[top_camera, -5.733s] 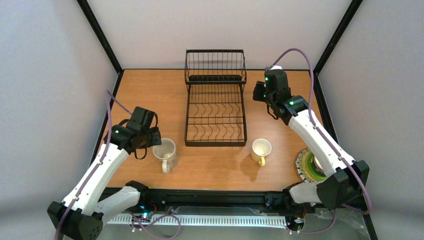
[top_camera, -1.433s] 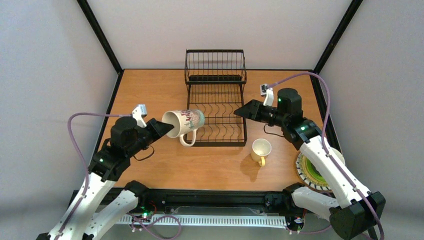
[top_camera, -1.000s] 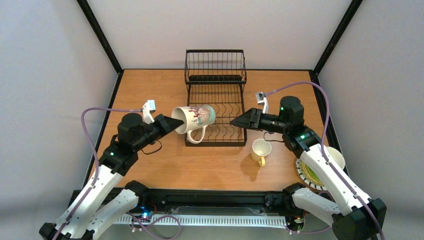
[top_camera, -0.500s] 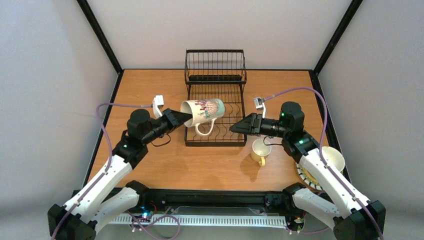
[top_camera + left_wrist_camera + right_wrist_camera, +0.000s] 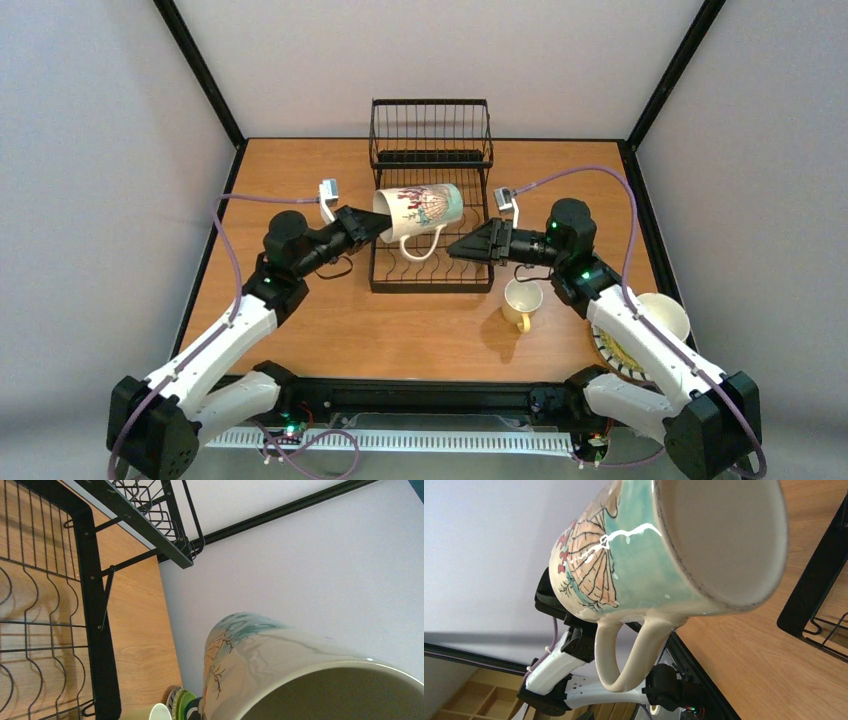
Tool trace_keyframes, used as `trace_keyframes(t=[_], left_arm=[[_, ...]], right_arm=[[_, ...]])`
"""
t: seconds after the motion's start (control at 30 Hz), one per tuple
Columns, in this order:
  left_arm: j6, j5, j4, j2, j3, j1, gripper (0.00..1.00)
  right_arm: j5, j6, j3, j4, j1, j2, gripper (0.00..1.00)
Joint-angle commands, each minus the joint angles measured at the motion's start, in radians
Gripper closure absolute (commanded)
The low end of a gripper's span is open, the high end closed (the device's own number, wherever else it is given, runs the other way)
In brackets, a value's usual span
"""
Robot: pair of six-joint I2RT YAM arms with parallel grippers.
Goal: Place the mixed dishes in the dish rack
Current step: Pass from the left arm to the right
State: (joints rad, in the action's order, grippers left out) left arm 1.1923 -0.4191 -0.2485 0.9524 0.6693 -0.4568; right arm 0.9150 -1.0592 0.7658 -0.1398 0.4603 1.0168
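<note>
The left tool (image 5: 378, 222) is clamped on the mouth rim of the white mug (image 5: 425, 208), which lies on its side in the air over the plate-slot tray of the dish rack (image 5: 430, 285), base pointing right and handle hanging down toward the wires. The main risk, as I judge it, is that a grip on the rim alone carries the whole mug out in front of it. The glazed wall could slide or swing in the fingers, and the mug would drop onto the wires or the tabletop (image 5: 300, 180). The hanging handle could also snag a curved slot wire if the mug goes down as it lies. The right tool (image 5: 455, 250) points at the mug's base from near by; whether it is parted or closed I cannot tell, and a nudge from it could twist the mug loose.
</note>
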Motion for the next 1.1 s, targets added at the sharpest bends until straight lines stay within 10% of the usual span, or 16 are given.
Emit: trace_keyframes(t=[0.0,1.07], left_arm=[[0.062,-0.046,-0.241,0.023,0.025,-0.01,1.0],[0.124,0.029,-0.571,0.246,0.017,-0.089,1.0]], right_arm=[[0.009,-0.045,0.02,-0.083,0.02,0.034,0.01],[-0.091,-0.121,0.101,-0.234,0.09,0.205,0.02]])
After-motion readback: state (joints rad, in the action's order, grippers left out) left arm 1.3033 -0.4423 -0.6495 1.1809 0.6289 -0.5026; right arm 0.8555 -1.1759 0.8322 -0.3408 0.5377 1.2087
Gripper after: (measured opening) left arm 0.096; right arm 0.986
